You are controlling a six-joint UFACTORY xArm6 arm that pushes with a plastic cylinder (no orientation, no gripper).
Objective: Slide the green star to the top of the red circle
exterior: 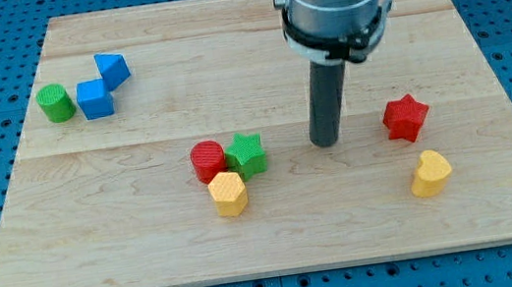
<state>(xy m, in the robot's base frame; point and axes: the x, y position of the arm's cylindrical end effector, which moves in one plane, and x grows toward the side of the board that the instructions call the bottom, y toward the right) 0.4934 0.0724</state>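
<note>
The green star lies near the board's middle, touching the right side of the red circle. A yellow hexagon sits just below the two, touching them. My tip rests on the board to the right of the green star, a clear gap away, at about the star's height in the view. The dark rod rises from it to the grey arm at the view's top.
A red star lies right of my tip. A yellow block lies below it. At the view's upper left sit a green cylinder, a blue cube and a blue block. The wooden board lies on a blue pegboard.
</note>
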